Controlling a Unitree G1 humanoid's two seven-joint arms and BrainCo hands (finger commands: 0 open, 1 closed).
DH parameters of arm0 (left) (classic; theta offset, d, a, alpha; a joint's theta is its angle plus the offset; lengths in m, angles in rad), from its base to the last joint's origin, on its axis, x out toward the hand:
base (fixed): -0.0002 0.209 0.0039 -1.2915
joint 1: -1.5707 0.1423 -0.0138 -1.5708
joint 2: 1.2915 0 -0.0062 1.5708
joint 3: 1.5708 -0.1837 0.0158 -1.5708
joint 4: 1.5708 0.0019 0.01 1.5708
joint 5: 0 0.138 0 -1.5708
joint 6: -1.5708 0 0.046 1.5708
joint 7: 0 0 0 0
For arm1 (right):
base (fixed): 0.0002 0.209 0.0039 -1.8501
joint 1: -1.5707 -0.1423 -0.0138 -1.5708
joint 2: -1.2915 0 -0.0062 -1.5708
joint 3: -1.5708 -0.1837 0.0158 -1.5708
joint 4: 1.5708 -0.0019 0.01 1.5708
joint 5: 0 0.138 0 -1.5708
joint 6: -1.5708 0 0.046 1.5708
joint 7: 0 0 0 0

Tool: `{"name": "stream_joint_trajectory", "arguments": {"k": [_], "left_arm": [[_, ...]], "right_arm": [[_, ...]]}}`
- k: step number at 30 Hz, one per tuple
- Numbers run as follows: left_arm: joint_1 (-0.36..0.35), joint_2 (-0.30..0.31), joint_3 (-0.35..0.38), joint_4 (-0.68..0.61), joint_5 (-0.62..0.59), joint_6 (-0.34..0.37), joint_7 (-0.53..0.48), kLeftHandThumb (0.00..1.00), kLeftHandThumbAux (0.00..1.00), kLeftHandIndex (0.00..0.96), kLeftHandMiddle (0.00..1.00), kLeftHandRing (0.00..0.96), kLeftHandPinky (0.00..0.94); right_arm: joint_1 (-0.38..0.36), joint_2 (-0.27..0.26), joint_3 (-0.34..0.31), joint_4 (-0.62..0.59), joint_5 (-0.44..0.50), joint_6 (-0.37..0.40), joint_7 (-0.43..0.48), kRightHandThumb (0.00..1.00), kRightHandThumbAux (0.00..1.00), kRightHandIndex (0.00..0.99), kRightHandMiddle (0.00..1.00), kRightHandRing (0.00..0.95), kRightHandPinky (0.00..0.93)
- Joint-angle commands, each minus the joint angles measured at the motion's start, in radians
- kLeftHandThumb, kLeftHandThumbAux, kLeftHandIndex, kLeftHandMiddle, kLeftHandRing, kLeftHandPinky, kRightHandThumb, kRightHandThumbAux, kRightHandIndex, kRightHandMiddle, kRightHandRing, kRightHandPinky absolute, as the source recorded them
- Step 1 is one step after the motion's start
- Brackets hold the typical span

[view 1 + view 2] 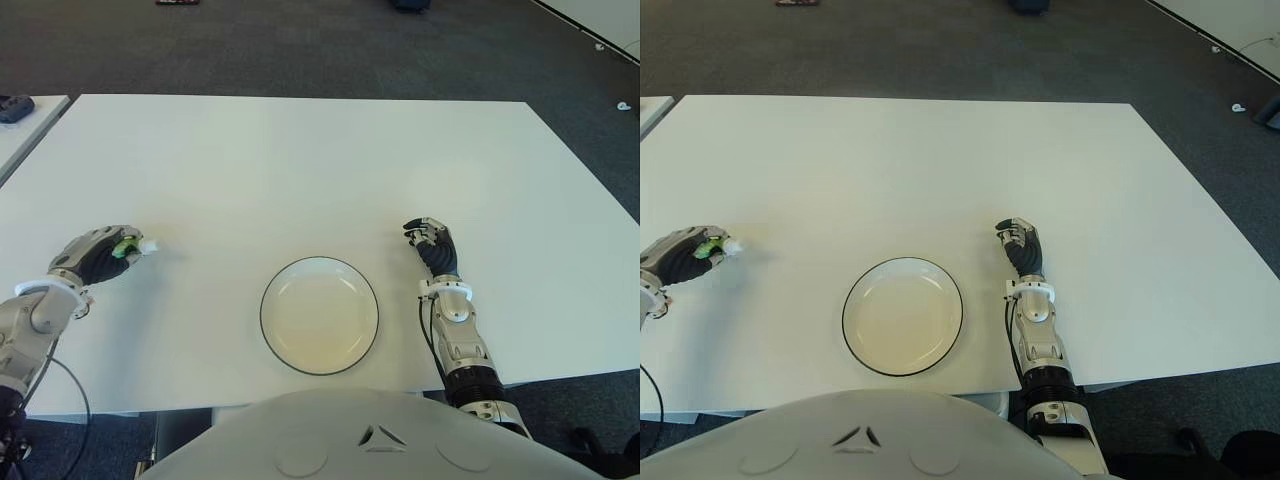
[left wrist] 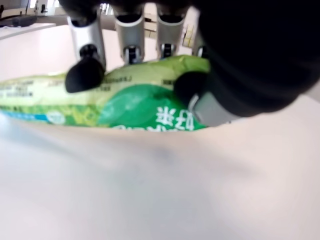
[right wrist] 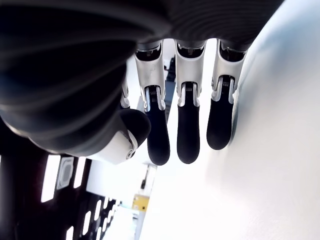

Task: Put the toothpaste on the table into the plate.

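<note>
1. Left hand (image 1: 98, 254) low at the robot's left, fingers (image 2: 86, 75) curled over and clamped on a green tube, thumb pressing from the opposite side.
2. Left forearm angled in from the lower-left corner, wrist cuff pale, cable looping below.
3. Right hand (image 1: 434, 245) to the robot's right, palm facing inward, holding nothing.
4. Right fingers (image 3: 188, 135) relaxed, lightly bent, hanging side by side, thumb tucked alongside.
5. Right forearm running straight back toward the torso, silver segments and a dark cable along it.
</note>
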Motion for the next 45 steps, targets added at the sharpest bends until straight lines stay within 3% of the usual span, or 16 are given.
{"name": "stream_joint_trajectory", "arguments": {"k": [1, 19, 27, 31, 37, 45], "left_arm": [[0.003, -0.028, 0.064, -0.125, -0.049, 0.061, -0.050, 0.715, 0.709, 0.443, 0.822, 0.816, 0.795], [-0.046, -0.117, 0.176, -0.272, -0.224, 0.143, -0.181, 0.716, 0.709, 0.443, 0.815, 0.806, 0.801], [-0.069, -0.134, 0.189, -0.281, -0.242, 0.134, -0.204, 0.718, 0.708, 0.443, 0.824, 0.818, 0.811], [-0.102, -0.151, 0.171, -0.371, -0.233, 0.177, -0.210, 0.718, 0.708, 0.443, 0.829, 0.823, 0.813], [-0.113, -0.153, 0.142, -0.349, -0.173, 0.068, -0.194, 0.716, 0.709, 0.442, 0.847, 0.841, 0.843], [-0.060, -0.241, 0.064, -0.557, -0.196, 0.124, -0.240, 0.714, 0.709, 0.442, 0.858, 0.847, 0.841]], "right_arm": [[0.003, 0.005, 0.002, 0.000, -0.001, 0.003, -0.005, 0.707, 0.729, 0.419, 0.432, 0.422, 0.440], [-0.003, 0.006, 0.004, 0.008, -0.004, 0.016, -0.007, 0.707, 0.731, 0.418, 0.423, 0.414, 0.427], [-0.005, 0.008, 0.007, 0.011, -0.004, 0.013, -0.009, 0.707, 0.730, 0.419, 0.421, 0.409, 0.426], [-0.009, 0.009, 0.008, 0.015, -0.003, 0.014, -0.010, 0.707, 0.730, 0.419, 0.420, 0.407, 0.424], [-0.013, 0.010, 0.010, 0.021, -0.003, 0.013, -0.013, 0.707, 0.729, 0.419, 0.419, 0.406, 0.423], [-0.019, 0.011, 0.014, 0.029, -0.003, 0.013, -0.015, 0.707, 0.729, 0.419, 0.420, 0.404, 0.423]]}}
